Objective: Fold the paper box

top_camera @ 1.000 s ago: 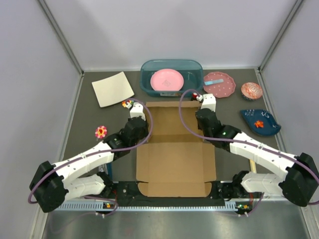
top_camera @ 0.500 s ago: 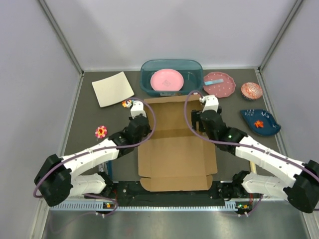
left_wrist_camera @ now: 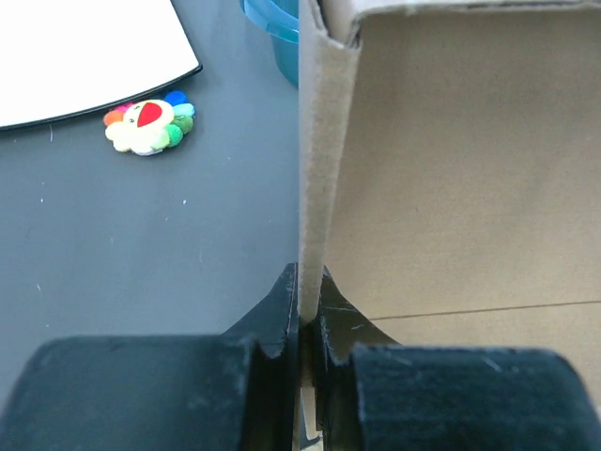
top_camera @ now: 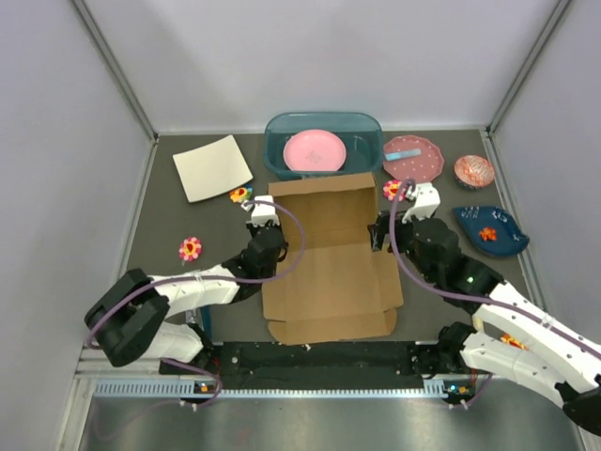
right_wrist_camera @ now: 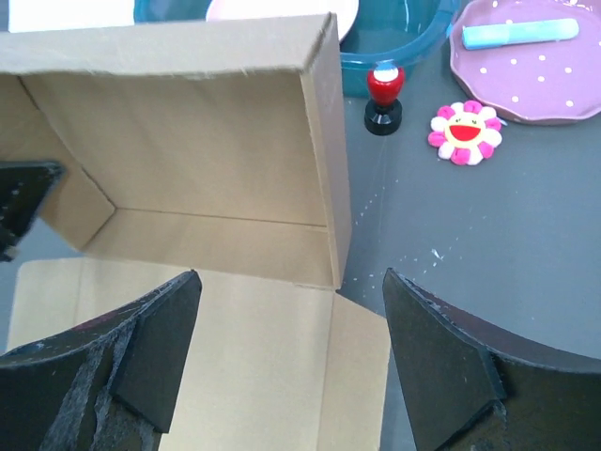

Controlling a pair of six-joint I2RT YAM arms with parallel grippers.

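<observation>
Cardboard fills the middle of the overhead view. The paper box (top_camera: 329, 268) lies on the dark table (top_camera: 160, 221) between the two arms. Its near panels are flat, and its far end is raised into a back wall with side flaps. The left gripper (top_camera: 269, 218) sits at the raised left flap, and the right gripper (top_camera: 390, 225) stands by the right one. Above the box in the frame, a teal tub (top_camera: 282, 162) holds a pink plate (top_camera: 315, 150). A cream sheet (top_camera: 212, 167) lies at upper left.

From the left wrist, the left gripper's fingers (left_wrist_camera: 282, 310) are pressed together on the thin edge of the box's upright left flap. The flap runs straight up the centre of the frame. A rainbow flower toy (left_wrist_camera: 148, 124) lies on the table at upper left, just below the cream sheet's edge.

From the right wrist, the right gripper's fingers (right_wrist_camera: 155, 352) are spread wide and touch nothing. The upright right flap and back wall fill the upper left, with the flat panel below them. At upper right are a red stamp (right_wrist_camera: 383, 94), a pink flower toy (right_wrist_camera: 462, 132) and a dotted plate (right_wrist_camera: 535, 80).
</observation>
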